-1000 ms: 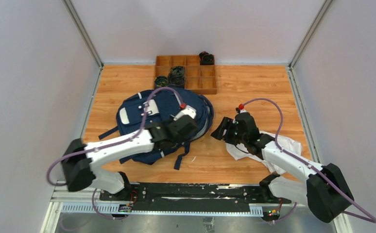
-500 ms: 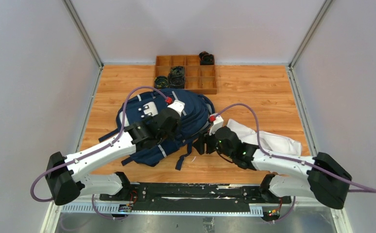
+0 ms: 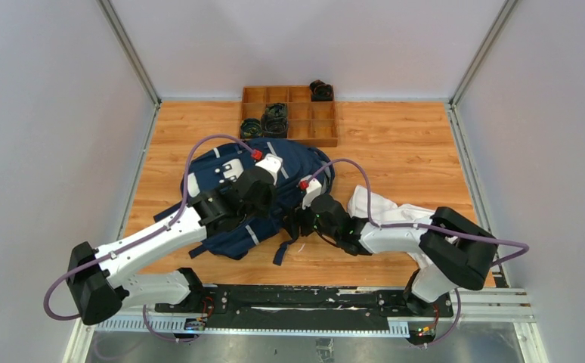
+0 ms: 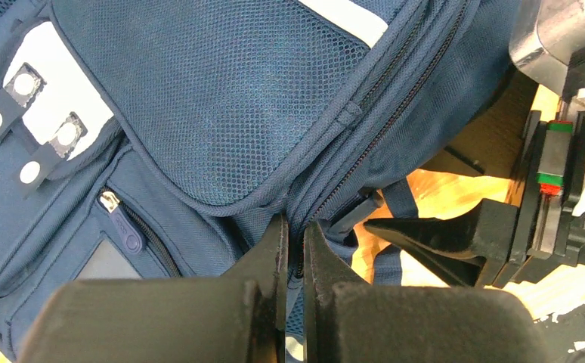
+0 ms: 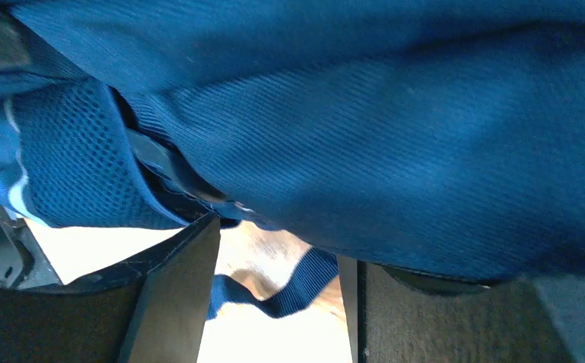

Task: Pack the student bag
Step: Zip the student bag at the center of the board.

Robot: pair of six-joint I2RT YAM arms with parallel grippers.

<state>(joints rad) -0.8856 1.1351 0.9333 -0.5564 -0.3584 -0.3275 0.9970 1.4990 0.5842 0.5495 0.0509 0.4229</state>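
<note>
The student bag (image 3: 293, 159), navy with light stripes and a grey-white patch, lies flat on the left half of the wooden table. My left gripper (image 3: 263, 203) sits on top of it. In the left wrist view it (image 4: 295, 227) is shut on a fold of the bag (image 4: 236, 98) along a zipper seam. My right gripper (image 3: 291, 224) is at the bag's near right edge, open. In the right wrist view its jaws (image 5: 274, 253) stand apart under the bag's fabric (image 5: 395, 151), with a loose navy strap (image 5: 297, 291) and bare table between them.
A white cloth (image 3: 395, 212) lies crumpled right of the bag, under the right arm. A wooden compartment tray (image 3: 323, 132) with dark round items (image 3: 276, 117) stands at the back. Bag straps (image 3: 282, 249) trail toward the near edge. Walls enclose three sides.
The right arm swung left off the white cloth to the bag's near right edge. The left gripper rose slightly, still pinching the bag.
</note>
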